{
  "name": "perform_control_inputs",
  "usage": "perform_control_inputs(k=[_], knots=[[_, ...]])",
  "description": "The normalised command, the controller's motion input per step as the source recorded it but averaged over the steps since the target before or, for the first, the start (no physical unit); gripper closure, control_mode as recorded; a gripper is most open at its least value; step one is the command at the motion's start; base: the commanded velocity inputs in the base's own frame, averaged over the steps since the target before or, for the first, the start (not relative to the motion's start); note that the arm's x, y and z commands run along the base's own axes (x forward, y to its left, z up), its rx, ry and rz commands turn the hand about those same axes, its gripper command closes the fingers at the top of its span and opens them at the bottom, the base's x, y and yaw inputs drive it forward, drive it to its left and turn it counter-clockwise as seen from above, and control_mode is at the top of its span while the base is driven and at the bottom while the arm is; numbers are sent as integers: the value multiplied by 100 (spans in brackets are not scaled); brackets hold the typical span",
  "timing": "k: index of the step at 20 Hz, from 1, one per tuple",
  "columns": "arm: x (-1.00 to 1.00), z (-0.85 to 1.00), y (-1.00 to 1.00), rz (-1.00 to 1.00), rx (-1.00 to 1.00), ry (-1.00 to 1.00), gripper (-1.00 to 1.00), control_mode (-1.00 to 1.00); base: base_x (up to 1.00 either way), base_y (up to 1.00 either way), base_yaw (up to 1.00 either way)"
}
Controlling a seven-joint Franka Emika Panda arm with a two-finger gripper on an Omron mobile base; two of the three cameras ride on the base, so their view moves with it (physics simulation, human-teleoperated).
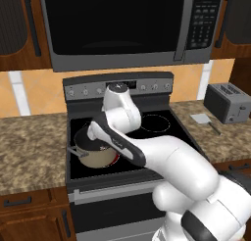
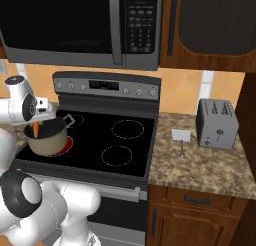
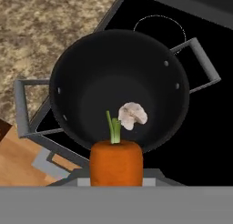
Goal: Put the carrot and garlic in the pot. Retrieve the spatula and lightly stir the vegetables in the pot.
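In the hand view the orange carrot (image 3: 116, 163) with its green stem stands right in front of the camera, over the near rim of the pot (image 3: 104, 77). The whitish garlic (image 3: 132, 115) lies on the pot's dark floor. From the right base view, my gripper (image 2: 38, 122) is shut on the carrot (image 2: 36, 130), which hangs just above the tan pot (image 2: 49, 142) on the stove's front left burner. The arm covers part of the pot (image 1: 96, 157) in the left base view. The spatula (image 2: 181, 136) lies on the counter right of the stove, beside the toaster.
The silver toaster (image 2: 216, 124) stands at the back of the right counter. A microwave (image 1: 127, 24) hangs low over the black stove top (image 2: 120, 135). The pot's metal loop handles (image 3: 20, 107) stick out on both sides. Speckled counter lies left of the stove (image 1: 29, 147).
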Motion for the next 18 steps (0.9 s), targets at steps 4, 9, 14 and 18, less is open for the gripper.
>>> perform_control_inputs(k=[4, 9, 14, 18], knots=[[36, -50, 14, -3, -6, 0, 100, -100, 0, 0, 0], [53, -23, 6, -3, 0, 2, 100, -100, 0, 0, 0], [46, -20, 14, -2, 0, 12, 100, -100, 0, 0, 0], [34, -17, 31, -4, 0, 8, 100, -100, 0, 0, 0]])
